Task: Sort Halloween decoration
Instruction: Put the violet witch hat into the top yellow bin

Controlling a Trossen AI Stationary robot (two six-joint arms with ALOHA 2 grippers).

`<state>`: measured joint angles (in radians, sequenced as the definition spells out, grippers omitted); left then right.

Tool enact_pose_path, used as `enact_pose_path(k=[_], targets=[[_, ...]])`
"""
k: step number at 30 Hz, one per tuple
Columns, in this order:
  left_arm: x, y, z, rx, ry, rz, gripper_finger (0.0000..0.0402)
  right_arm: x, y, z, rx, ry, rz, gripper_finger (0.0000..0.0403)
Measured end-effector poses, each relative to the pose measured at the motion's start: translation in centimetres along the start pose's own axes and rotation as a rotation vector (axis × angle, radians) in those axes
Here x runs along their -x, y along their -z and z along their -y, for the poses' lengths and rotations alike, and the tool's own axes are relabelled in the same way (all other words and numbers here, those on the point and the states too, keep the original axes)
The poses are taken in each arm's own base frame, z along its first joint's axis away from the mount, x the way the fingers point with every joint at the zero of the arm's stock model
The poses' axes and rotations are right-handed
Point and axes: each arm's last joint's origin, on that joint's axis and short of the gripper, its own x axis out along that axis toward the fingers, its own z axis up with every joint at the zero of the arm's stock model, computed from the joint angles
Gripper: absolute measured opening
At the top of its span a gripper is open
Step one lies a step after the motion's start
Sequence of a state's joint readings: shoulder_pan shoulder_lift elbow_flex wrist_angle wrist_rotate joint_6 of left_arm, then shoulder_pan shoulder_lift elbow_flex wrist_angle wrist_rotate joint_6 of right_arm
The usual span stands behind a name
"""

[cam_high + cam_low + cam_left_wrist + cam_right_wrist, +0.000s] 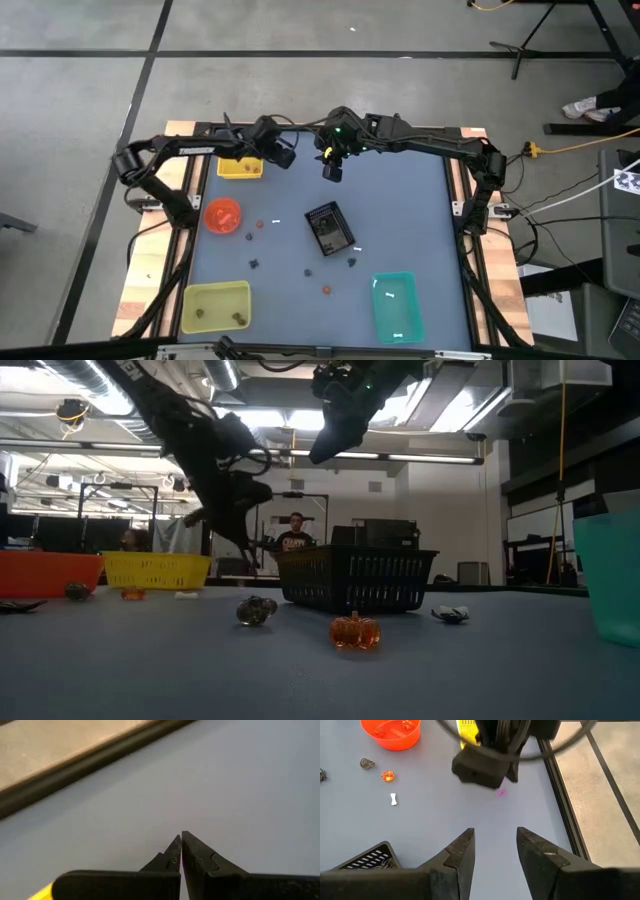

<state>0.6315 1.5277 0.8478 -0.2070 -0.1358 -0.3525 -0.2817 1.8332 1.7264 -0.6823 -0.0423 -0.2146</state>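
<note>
The decorations are tiny trinkets scattered on the grey table: an orange pumpkin [355,630], a dark one [256,610], a white bone [393,799], and others around the black tray [328,228]. My left gripper [180,840] hangs above the table near its far edge, beside the yellow container [240,167], and is shut with a purple sliver between its tips. My right gripper [494,837] is open and empty. It hovers high, just right of the left one [283,155]. My left gripper pinches a tiny purple trinket [181,862] between its two fingertips. Only a thin sliver of it shows in the left wrist view, and a pink spot [500,792] shows under the gripper in the right wrist view. It is held clear of the table.
An orange bowl [223,214] stands at the left, a yellow-green container [215,305] at near left, a teal container [397,305] at near right. The black tray sits mid-table. A dark frame rail [75,770] runs along the far edge. People stand in the room behind [296,535].
</note>
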Motion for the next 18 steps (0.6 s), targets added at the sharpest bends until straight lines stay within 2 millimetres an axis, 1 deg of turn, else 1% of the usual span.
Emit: enact_pose_path(k=[5, 8, 11, 15, 18], targets=[[2.1, -0.4, -1.1, -0.003, -0.024, 0.0, 0.0, 0.0, 0.0, 0.0, 0.0, 0.002, 0.0, 0.0144], [2.9, -0.4, -1.3, -0.046, -0.016, -0.006, 0.0, 0.0, 0.0, 0.0, 0.0, 0.002, 0.0, 0.0144], [3.2, -0.5, -1.1, -0.12, -0.011, 0.012, 0.0, 0.0, 0.0, 0.0, 0.0, 0.002, 0.0, 0.0144], [3.2, -0.7, -0.9, -0.26, -0.003, 0.042, 0.0, 0.0, 0.0, 0.0, 0.0, 0.002, 0.0, 0.0144], [3.2, -1.1, -0.6, -0.308, 0.042, 0.075, 0.0003, 0.0, 0.0, 0.0, 0.0, 0.002, 0.0, 0.0144]])
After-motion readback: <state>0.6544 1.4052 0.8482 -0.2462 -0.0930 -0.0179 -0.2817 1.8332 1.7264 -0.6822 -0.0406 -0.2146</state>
